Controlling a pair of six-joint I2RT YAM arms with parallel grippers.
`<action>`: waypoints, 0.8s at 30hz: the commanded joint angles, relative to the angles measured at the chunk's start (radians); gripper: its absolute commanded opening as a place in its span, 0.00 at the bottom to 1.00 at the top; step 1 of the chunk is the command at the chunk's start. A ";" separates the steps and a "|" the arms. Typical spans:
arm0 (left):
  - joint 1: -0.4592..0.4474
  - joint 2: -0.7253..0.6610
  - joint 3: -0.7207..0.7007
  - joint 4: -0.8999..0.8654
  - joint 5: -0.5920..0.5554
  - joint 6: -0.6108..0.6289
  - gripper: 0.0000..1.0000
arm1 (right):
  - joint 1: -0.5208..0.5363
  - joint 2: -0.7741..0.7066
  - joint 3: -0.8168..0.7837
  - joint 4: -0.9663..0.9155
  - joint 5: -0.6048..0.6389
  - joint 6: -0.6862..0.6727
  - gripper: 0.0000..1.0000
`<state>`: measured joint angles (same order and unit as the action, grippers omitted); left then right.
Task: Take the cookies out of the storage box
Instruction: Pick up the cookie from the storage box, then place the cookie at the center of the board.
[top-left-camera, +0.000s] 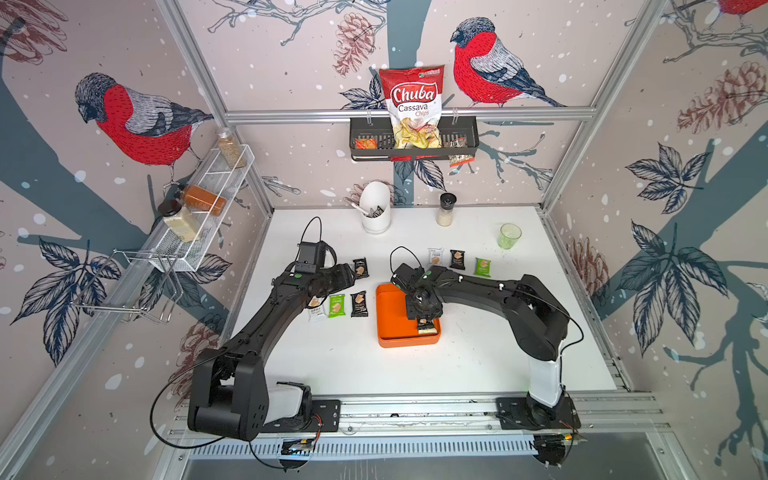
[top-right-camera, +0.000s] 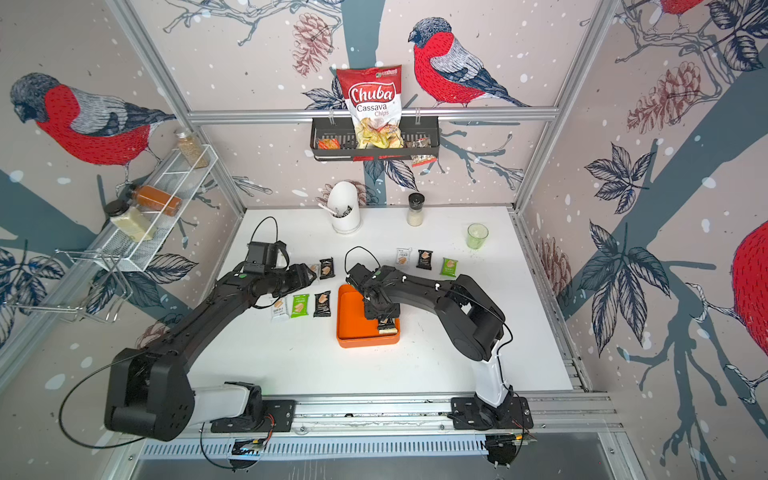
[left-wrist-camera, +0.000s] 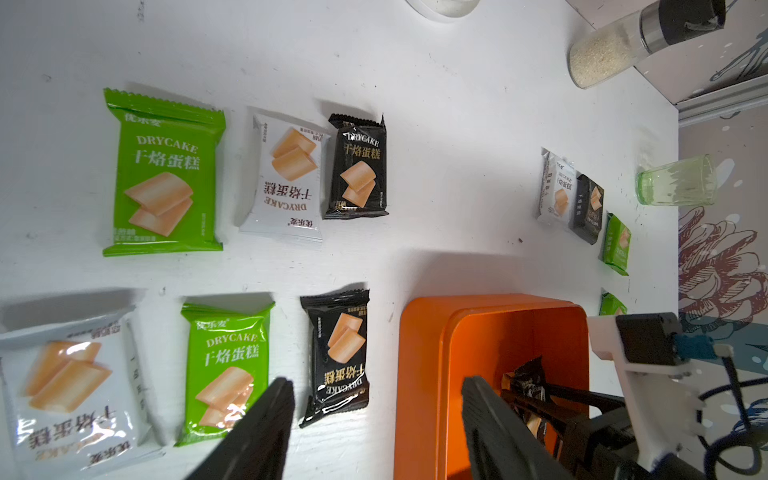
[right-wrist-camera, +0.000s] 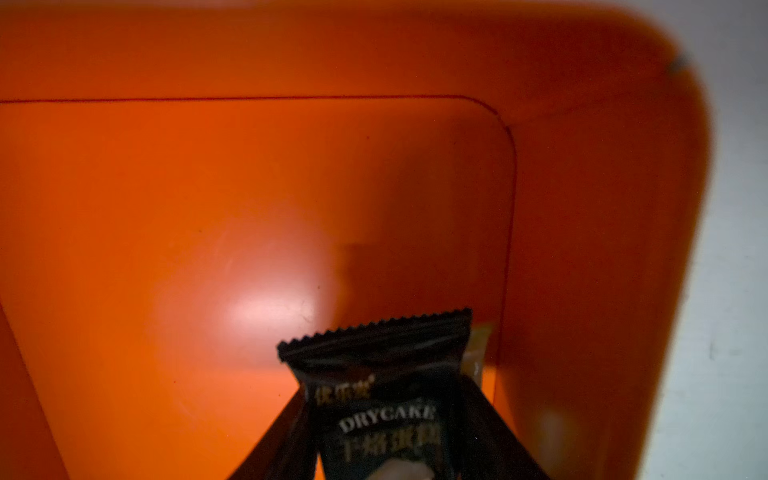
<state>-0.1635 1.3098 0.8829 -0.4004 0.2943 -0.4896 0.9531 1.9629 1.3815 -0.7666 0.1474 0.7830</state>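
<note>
Storage box (top-left-camera: 409, 343) sits mid-table (top-left-camera: 332, 365). Right pincer (top-left-camera: 427, 325) is down inside it at the near-right corner, pinching one black packet (right-wrist-camera: 386, 374) by its side edges; a cream one lies beside it, and the rest of the box floor shows bare orange. Left of the box, the near row (top-left-camera: 337, 306) of cookies lies flat on the table: white, green, black. Left pincer (left-wrist-camera: 378, 384) hangs over that side, fingers spread, nothing between them. Second row (left-wrist-camera: 286, 174) is just beyond: green, white, black, partly under the left arm in both top views. Far-right row (top-left-camera: 457, 259) lies past the box: white, black, green. Green glass (top-left-camera: 510, 236) stands farther right.
</note>
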 joint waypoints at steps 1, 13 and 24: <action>0.003 -0.006 -0.002 0.008 0.002 0.019 0.68 | 0.000 0.001 0.004 0.001 0.001 -0.006 0.51; 0.003 -0.003 -0.003 0.011 0.001 0.024 0.68 | 0.007 -0.017 0.104 -0.031 0.020 -0.016 0.43; 0.003 0.025 -0.002 0.026 0.011 0.020 0.68 | -0.028 -0.081 0.160 -0.038 0.041 -0.024 0.43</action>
<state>-0.1635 1.3296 0.8810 -0.3992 0.2932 -0.4721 0.9440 1.9015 1.5345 -0.7887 0.1577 0.7753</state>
